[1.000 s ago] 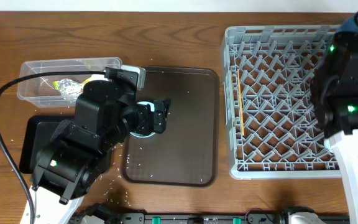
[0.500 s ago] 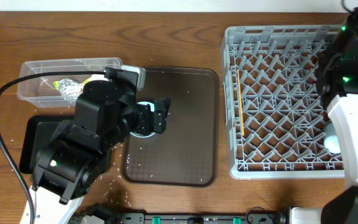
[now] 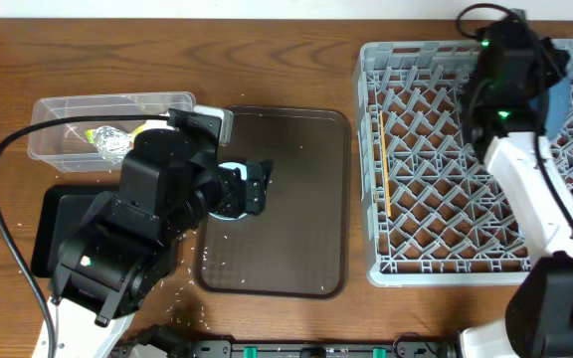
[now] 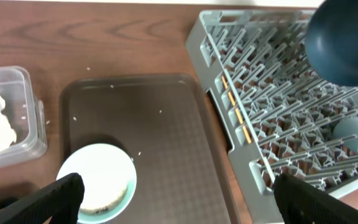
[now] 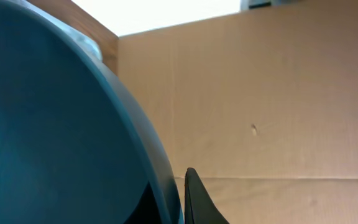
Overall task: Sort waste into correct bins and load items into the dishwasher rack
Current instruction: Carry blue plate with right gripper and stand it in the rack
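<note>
Wrappers lie in the clear box; the left claw hangs open over the bowl on the brown tray. One cup sits in the rack. Above it the right claw grips the plate, not yet slotted.

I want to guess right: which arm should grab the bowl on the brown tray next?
Left. The left gripper hangs open over the bowl; the right gripper is shut on the blue plate above the rack.
</note>
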### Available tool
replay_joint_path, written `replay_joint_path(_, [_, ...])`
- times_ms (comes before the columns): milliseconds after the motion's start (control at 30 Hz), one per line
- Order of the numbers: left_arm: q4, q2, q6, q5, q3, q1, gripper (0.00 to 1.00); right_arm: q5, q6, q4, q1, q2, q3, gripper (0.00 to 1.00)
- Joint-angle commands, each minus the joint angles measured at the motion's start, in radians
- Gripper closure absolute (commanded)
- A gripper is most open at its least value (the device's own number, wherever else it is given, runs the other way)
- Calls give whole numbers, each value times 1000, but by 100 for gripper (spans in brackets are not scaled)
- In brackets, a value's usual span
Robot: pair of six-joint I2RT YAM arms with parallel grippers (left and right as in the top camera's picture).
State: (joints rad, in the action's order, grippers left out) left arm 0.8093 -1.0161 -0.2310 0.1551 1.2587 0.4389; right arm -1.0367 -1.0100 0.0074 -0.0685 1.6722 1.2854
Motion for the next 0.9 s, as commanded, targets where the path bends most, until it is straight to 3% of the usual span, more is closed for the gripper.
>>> replay_joint_path(0, [10,4,10,6,22,0,2,-55,51,5,-26,17,9,99])
replay_joint_path(300, [16,4,10,6,22,0,2,-111,109,-8,-31,32,9,99])
replay_joint_path(600, [25,4,10,6,22,0,2,-61,250,-183,-70,32,8,98])
replay_joint_path(633, [31,4,10,6,22,0,2,-63,249,-181,-70,32,8,81])
replay_joint_path(667, [37,4,10,6,22,0,2,-64,250,-176,-70,32,8,57])
replay_joint_path(700, [41,4,10,6,22,0,2,-66,249,-173,-71,32,9,43])
replay_joint_path(767, [47,4,10,6,22,0,2,-66,250,-176,-71,32,8,36])
replay_joint_path(867, [50,4,10,6,22,0,2,-66,249,-180,-75,32,9,34])
